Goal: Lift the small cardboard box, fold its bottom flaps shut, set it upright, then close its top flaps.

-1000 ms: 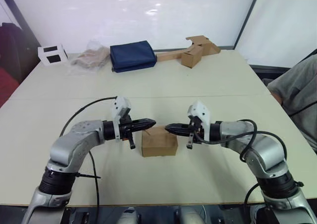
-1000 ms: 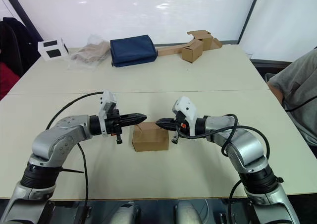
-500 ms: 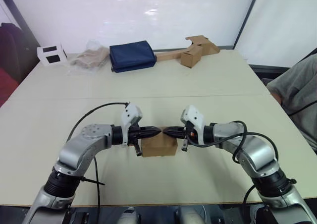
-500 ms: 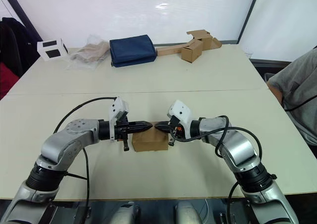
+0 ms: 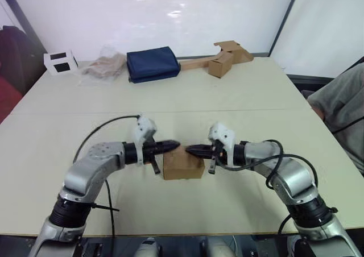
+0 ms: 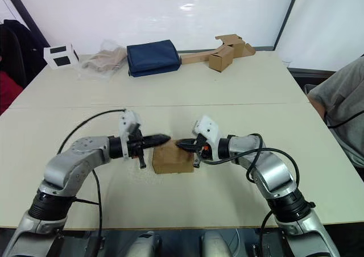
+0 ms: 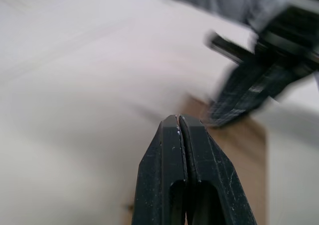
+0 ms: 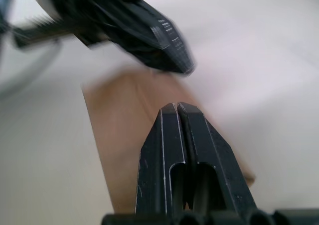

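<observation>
Overhead, from the head camera, the small cardboard box (image 5: 183, 165) sits upright on the near part of the table (image 5: 239, 92), its top flaps (image 6: 170, 150) folded down, with the left gripper (image 5: 175, 145) and the right gripper (image 5: 190, 150) over its top from either side, tips near each other but apart. Along the left wrist view, the left gripper's two fingers (image 7: 172, 150) are pressed together, holding nothing, above the box's brown top. Along the right wrist view, the right gripper's fingers (image 8: 192, 135) are likewise pressed together and empty over the box.
</observation>
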